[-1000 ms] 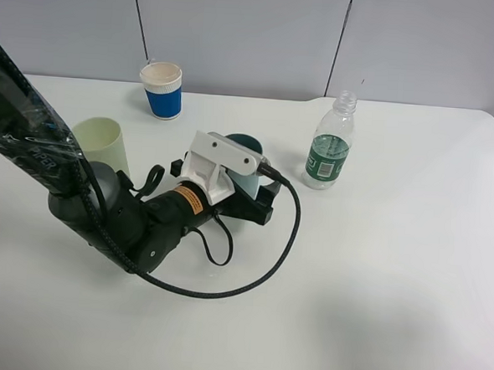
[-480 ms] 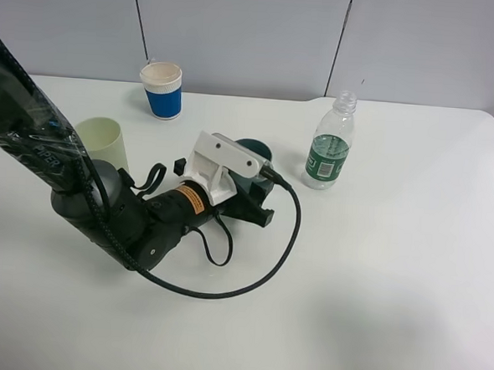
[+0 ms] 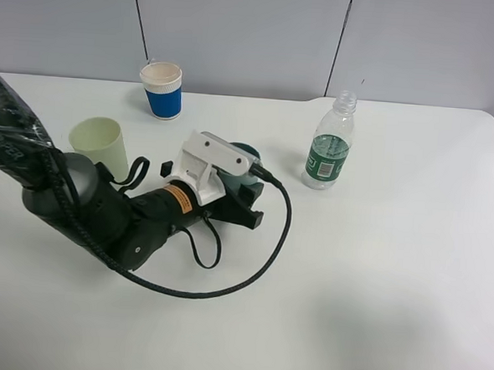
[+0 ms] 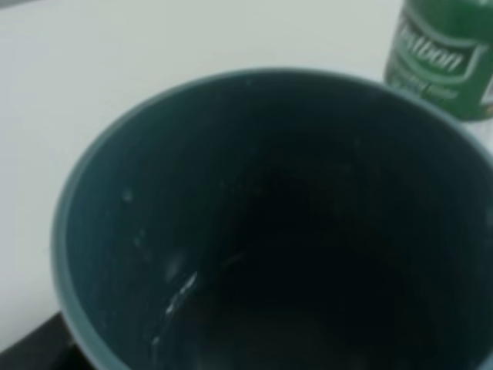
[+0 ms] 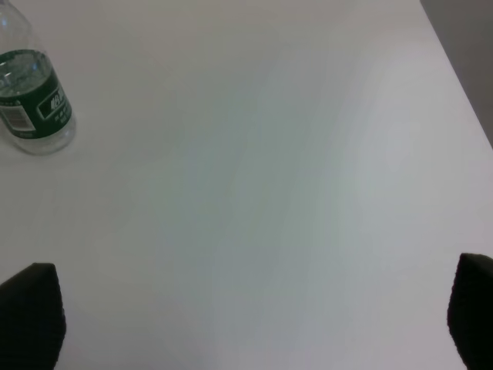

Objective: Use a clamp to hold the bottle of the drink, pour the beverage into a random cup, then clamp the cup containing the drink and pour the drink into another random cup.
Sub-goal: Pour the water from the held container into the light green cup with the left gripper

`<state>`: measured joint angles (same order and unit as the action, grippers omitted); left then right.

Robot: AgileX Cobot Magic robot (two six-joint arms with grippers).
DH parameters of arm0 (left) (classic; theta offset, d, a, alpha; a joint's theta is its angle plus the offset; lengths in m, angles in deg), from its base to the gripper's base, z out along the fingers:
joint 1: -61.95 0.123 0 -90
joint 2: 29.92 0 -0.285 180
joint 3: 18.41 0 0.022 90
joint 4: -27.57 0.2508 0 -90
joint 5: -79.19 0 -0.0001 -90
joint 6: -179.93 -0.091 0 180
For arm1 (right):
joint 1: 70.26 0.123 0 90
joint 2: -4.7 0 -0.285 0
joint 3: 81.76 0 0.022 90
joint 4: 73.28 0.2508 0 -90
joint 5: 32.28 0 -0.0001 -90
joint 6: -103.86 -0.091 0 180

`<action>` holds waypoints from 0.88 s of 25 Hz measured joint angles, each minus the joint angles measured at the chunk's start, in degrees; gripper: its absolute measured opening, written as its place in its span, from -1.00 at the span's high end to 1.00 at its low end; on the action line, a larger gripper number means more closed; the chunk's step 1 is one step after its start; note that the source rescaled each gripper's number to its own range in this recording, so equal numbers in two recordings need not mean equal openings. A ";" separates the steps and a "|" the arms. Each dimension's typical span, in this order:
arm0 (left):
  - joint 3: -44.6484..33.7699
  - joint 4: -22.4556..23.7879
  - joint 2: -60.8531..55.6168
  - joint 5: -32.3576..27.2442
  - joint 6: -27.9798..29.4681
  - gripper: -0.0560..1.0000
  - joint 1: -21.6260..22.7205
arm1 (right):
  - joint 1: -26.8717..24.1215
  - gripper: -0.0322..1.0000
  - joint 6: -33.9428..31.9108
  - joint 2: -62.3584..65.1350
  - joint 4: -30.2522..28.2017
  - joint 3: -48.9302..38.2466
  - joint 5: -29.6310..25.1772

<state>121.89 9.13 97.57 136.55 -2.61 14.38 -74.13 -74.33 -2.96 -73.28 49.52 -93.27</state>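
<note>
Jaws closed on the teal cup [image 3: 251, 153] [image 4: 254, 231], your left gripper [image 3: 245, 193] sits left of centre in the high view, where its white camera mount [image 3: 218, 155] hides most of the cup; the left wrist view best shows the cup's dark inside, mouth up and long axis vertical, and your right gripper [image 5: 250, 316], seen only in its wrist view, gapes wide and empty.

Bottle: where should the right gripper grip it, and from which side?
I'd take the bottle around its green label, side-on from the high view's right. It stands upright and uncapped, its body straight there, and the left gripper with the teal cup sits on its left.
</note>
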 joint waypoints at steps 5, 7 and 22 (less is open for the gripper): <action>-6.92 -5.65 -4.68 -0.40 0.00 0.83 -0.06 | 0.00 -0.99 0.00 0.00 0.00 0.00 0.00; -9.87 -7.45 -6.53 -0.22 0.00 0.83 -0.06 | 0.00 -0.99 0.00 0.00 0.00 0.00 0.00; -29.16 -14.99 -20.06 5.42 0.00 0.83 -0.06 | 0.00 -0.99 0.00 0.00 0.00 0.00 0.00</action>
<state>92.74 -5.86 77.51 141.98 -2.61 14.32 -74.13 -74.33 -2.96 -73.28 49.52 -93.27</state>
